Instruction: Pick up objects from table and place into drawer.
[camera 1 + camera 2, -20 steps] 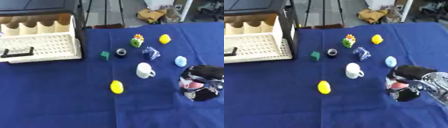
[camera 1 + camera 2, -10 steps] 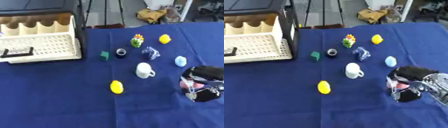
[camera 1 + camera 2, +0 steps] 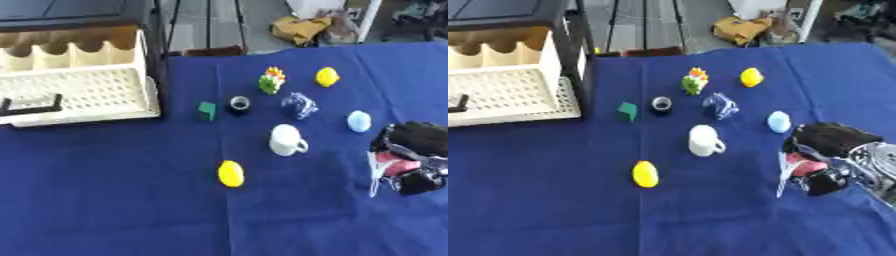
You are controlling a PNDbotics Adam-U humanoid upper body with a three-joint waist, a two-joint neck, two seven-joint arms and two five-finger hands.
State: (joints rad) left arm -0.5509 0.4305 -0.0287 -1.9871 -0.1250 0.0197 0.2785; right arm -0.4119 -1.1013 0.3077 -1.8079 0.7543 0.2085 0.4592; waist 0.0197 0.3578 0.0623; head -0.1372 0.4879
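Black and silver, the right hand (image 3: pixel 826 152) hovers low over the right side of the worktop (image 3: pixel 105 200), fingers curled downward around something pink or red that shows between them; what that thing is cannot be made out, nor whether it is truly gripped. Just up and left of the hand lies a pale blue egg-shaped object (image 3: pixel 359 121). Further left stands a white mug (image 3: pixel 285 140), handle turned toward the hand. Below and left of the mug, apart from the rest, lies a yellow oval object (image 3: pixel 231 173). Above the mug sits a crumpled blue-and-clear item (image 3: pixel 299 104), with a small black-and-white ring-like piece (image 3: pixel 239 103) beside it and a small green block (image 3: pixel 206 110) further left. Behind these are a green, yellow and red toy (image 3: pixel 273 80) and a second yellow object (image 3: pixel 326 76) near the far edge of the blue cloth. The cream perforated drawer (image 3: pixel 79 92) stands pulled open at the far left, its dark handle (image 3: pixel 31 105) toward the front, under a black frame. The left hand shows in neither view.
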